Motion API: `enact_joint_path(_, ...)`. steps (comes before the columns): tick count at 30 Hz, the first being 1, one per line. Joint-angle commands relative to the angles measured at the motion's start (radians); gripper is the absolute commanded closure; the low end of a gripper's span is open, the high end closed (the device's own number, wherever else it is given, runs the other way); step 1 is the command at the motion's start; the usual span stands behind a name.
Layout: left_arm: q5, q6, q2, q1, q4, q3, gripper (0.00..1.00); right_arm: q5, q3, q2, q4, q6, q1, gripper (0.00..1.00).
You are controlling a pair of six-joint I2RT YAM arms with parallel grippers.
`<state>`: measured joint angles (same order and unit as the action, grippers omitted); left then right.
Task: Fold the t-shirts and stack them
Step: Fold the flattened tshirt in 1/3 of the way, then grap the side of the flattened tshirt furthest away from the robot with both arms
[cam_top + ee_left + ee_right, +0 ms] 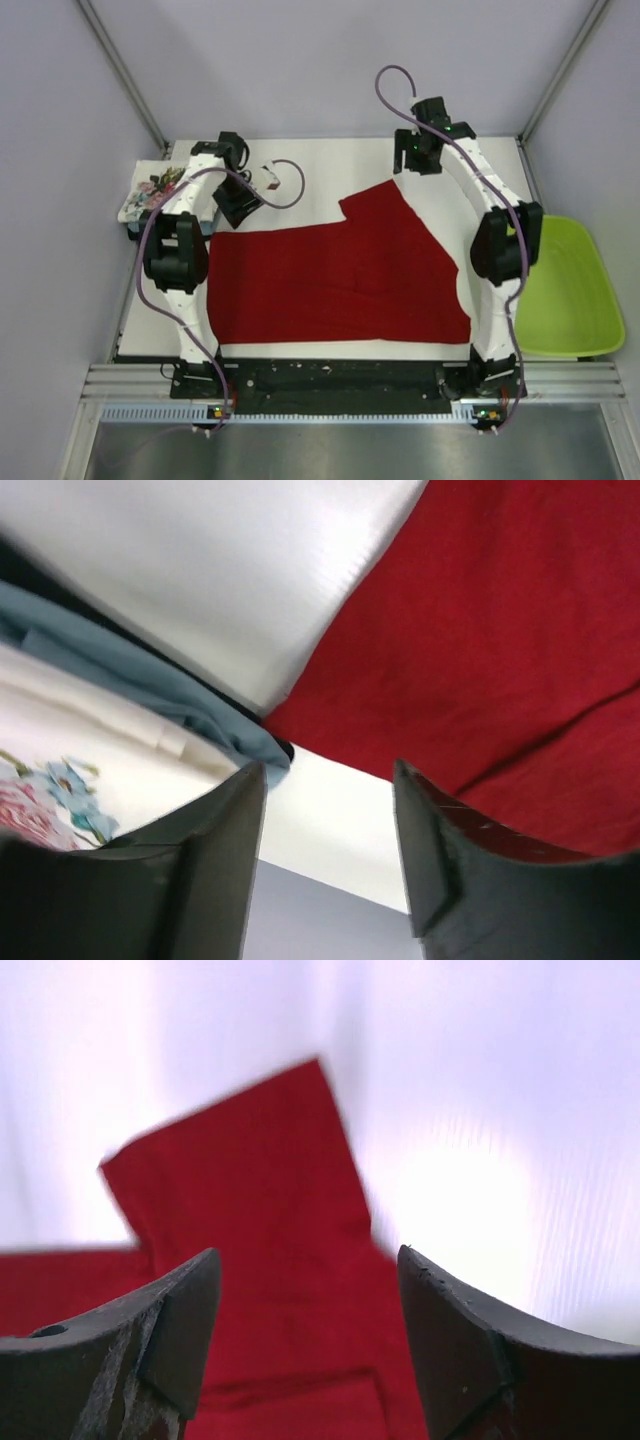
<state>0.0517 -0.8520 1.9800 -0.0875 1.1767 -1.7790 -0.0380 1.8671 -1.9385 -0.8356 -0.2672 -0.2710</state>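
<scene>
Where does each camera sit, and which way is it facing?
Top external: above and behind the bases, looking down at the table with the red t-shirt spread out; shows left arm and right arm whole.
Left wrist: on the left arm, looking down past the open left pincer at the shirt's edge, floral t-shirt and light blue t-shirt.
Right wrist: looking past the open right pincer at a jutting part of that shirt.
Shared: all three see the red t-shirt.

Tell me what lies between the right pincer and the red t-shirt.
Nothing lies there. In the right wrist view the red t-shirt shows straight past the open right pincer; in the top view only white table separates them.
</scene>
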Motion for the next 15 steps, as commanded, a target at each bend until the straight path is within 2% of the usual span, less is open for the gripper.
enact_joint_path(1,-0.118,-0.067,0.046,-0.021,-0.064,-0.037,0.36,0.000,0.245,-0.271,0.041,0.109,0.018,0.31)
enact_joint_path(2,-0.121,-0.094,0.057,-0.017,-0.069,-0.039,0.31,0.003,0.294,-0.324,0.041,0.114,0.019,0.31)
enact_joint_path(7,-0.121,-0.154,0.126,-0.009,-0.065,-0.039,0.26,0.016,0.446,-0.510,0.050,0.086,0.016,0.31)
enact_joint_path(10,-0.113,-0.174,0.167,-0.006,-0.069,-0.039,0.20,0.021,0.449,-0.566,0.073,0.033,0.015,0.31)
enact_joint_path(15,-0.104,-0.185,0.230,0.008,-0.051,-0.068,0.20,0.069,0.435,-0.628,0.073,-0.041,0.006,0.36)
